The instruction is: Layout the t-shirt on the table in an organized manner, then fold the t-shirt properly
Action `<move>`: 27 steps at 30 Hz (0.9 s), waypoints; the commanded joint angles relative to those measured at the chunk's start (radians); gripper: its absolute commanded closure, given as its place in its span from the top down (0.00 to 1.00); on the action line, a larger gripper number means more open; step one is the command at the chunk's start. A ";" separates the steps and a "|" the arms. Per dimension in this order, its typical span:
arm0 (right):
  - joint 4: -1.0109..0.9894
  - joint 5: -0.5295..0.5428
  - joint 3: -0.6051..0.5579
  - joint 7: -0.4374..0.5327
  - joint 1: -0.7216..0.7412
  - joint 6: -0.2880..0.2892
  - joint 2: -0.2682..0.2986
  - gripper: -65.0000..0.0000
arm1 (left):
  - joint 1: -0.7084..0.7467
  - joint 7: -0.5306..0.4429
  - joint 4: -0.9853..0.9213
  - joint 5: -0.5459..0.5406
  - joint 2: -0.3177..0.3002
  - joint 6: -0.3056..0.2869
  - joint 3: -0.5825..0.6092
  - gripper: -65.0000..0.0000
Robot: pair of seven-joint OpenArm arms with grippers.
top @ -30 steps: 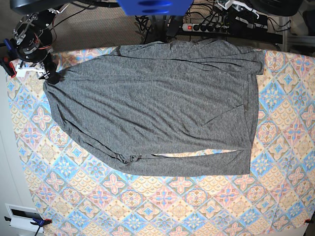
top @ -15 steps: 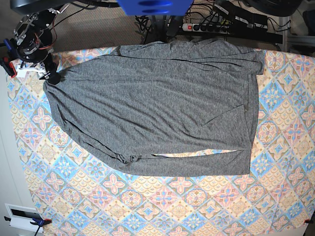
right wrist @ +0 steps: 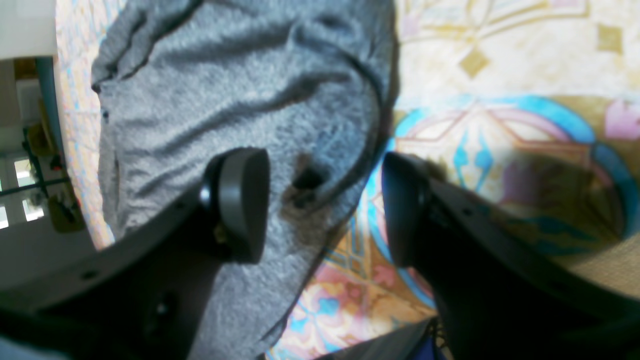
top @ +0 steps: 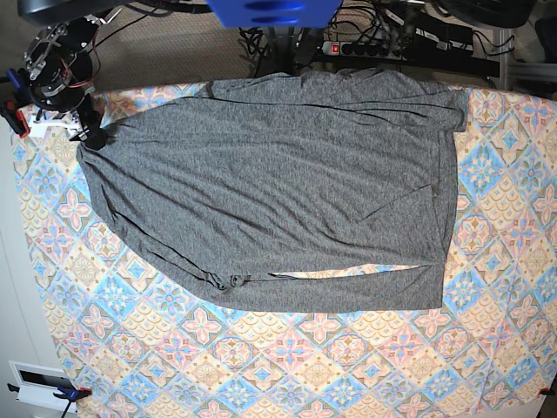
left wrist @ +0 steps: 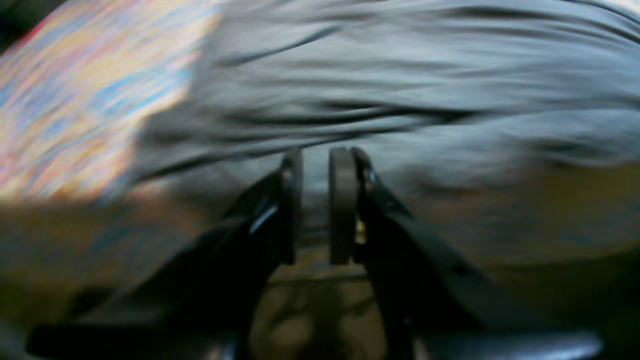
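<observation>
The dark grey t-shirt (top: 278,183) lies spread across the far half of the patterned table (top: 348,366), with its lower hem folded up in a strip. My right gripper (top: 90,135) sits at the shirt's far-left corner. In the right wrist view it (right wrist: 320,205) is open wide, astride the edge of the t-shirt (right wrist: 225,90) over the table (right wrist: 500,150). The left wrist view is motion-blurred. There my left gripper (left wrist: 315,200) shows a narrow gap between its pads, with nothing clearly in it. The t-shirt (left wrist: 425,75) lies beyond it. The left gripper is blurred at the top right of the base view.
A power strip (top: 365,48) and cables lie on the floor past the table's far edge. A blue part (top: 274,10) overhangs the top centre. A white box (top: 39,383) and a clamp (top: 70,394) sit at the near-left corner.
In the base view the t-shirt lies the same and the right arm stays at its corner. Only the left arm beyond the far-right edge has moved.
</observation>
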 commanded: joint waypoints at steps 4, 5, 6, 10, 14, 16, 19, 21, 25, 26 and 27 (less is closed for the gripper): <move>0.015 0.020 0.005 0.007 -0.002 0.011 0.019 0.53 | 0.036 -0.021 -0.079 -0.055 0.018 0.006 -0.080 0.16; 0.015 0.020 0.005 0.007 -0.002 0.011 0.019 0.53 | 0.047 -0.021 -0.081 -0.042 0.027 0.006 -0.111 0.16; 0.015 0.020 0.005 0.007 -0.001 0.011 0.019 0.53 | 0.067 -0.021 -0.081 -0.026 0.044 0.006 -0.155 0.16; 0.015 0.020 0.005 0.007 -0.001 0.011 0.018 0.53 | 0.110 -0.021 -0.042 -0.005 0.118 -0.019 -0.342 0.19; 0.015 0.020 -0.063 0.010 0.002 0.011 0.018 0.53 | 0.119 -0.021 0.085 -0.006 0.145 -0.056 -0.443 0.24; 0.015 0.020 -0.089 0.010 0.002 0.011 0.018 0.53 | 0.119 -0.021 0.165 -0.008 0.147 -0.056 -0.471 0.25; 0.015 0.020 -0.098 0.010 0.002 0.011 0.018 0.53 | 0.106 -0.021 0.320 -0.062 0.142 -0.056 -0.480 0.26; 0.015 0.020 -0.100 0.010 0.004 0.011 0.018 0.53 | 0.071 -0.021 0.407 -0.134 0.134 -0.056 -0.457 0.27; 0.015 0.020 -0.100 0.010 0.005 0.011 0.018 0.53 | -0.039 -0.020 0.455 -0.258 0.099 -0.056 -0.385 0.28; 0.015 0.020 -0.100 0.010 0.005 0.011 0.018 0.53 | -0.064 -0.017 0.452 -0.270 0.096 -0.056 -0.373 0.27; 0.015 0.020 -0.100 0.010 0.004 0.011 0.018 0.53 | -0.079 -0.004 0.436 -0.269 0.091 -0.056 -0.370 0.26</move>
